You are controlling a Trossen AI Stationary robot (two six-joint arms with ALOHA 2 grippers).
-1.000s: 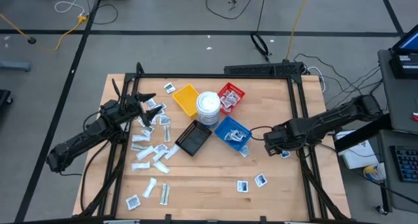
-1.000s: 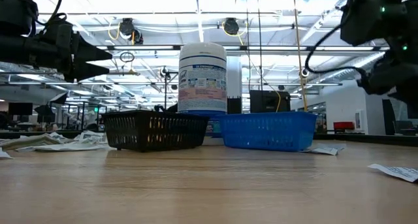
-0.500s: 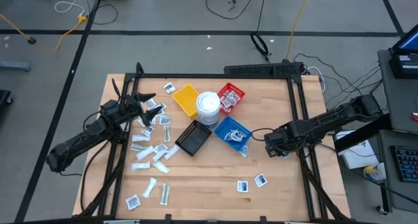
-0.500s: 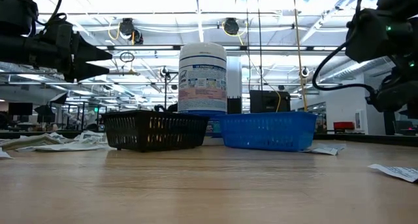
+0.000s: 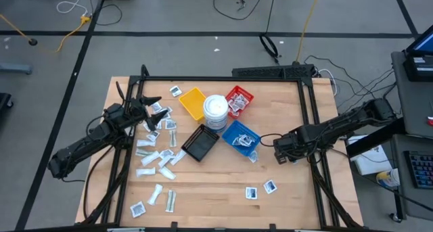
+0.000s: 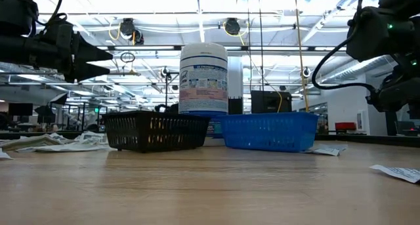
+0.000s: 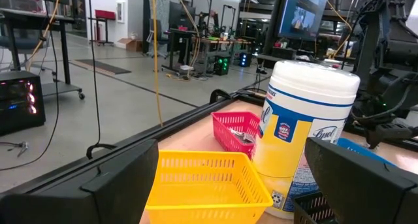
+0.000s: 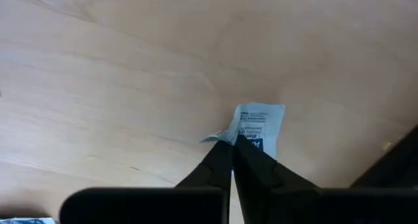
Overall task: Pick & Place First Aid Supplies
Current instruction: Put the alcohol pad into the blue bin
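The first aid supplies are small white packets: several lie scattered at the table's left [image 5: 155,157], two near the front right [image 5: 260,189], and one beside the blue tray [image 5: 254,156]. My right gripper [image 5: 283,151] stands at the table's right side, pointing steeply down. It is shut on a white packet with blue print [image 8: 258,123]. My left gripper [image 5: 152,103] hovers level and open above the left scatter, facing the trays, with nothing between its fingers [image 7: 85,185]. My right gripper [image 8: 234,144] pinches the packet's near edge [image 8: 247,138] between its two fingertips, coming from above and pointing steeply down. A corner beside the fingers [image 8: 212,138] is crumpled up. The rest of the packet lies on the wooden table.
In the table's middle stand a yellow tray [image 5: 193,102], a red tray [image 5: 239,100], a blue tray [image 5: 240,137], a black tray [image 5: 200,144] and a round white tub [image 5: 216,110]. A black frame [image 5: 308,117] runs along the table's edges. Bare wood lies at the front middle.
My right gripper has sunk a little toward the table, over the packet near the right edge.
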